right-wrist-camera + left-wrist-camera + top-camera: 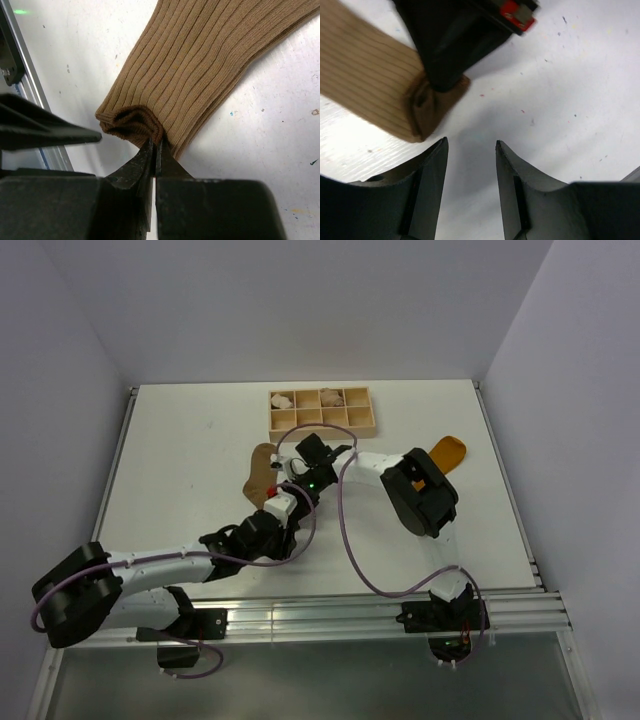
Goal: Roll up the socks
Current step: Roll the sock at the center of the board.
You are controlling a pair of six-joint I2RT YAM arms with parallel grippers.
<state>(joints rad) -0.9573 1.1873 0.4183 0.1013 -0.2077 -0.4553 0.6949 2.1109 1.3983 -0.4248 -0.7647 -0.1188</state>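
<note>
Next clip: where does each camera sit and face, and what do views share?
Top external: above, behind the bases, facing down at the table; left arm, right arm, tan-brown sock show.
Left wrist: on the left arm, facing down at the sock's end; its open jaws show.
Right wrist: facing down; its shut jaws pinch that end.
Shared: all three show that sock.

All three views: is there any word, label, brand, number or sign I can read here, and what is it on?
No text can be read in any view.
The tan-brown ribbed fabric sock is plain, with no tag showing.
The pale wooden compartment tray shows no marking.
The small red plastic part at the top of the left wrist view bears no print that can be made out.
</note>
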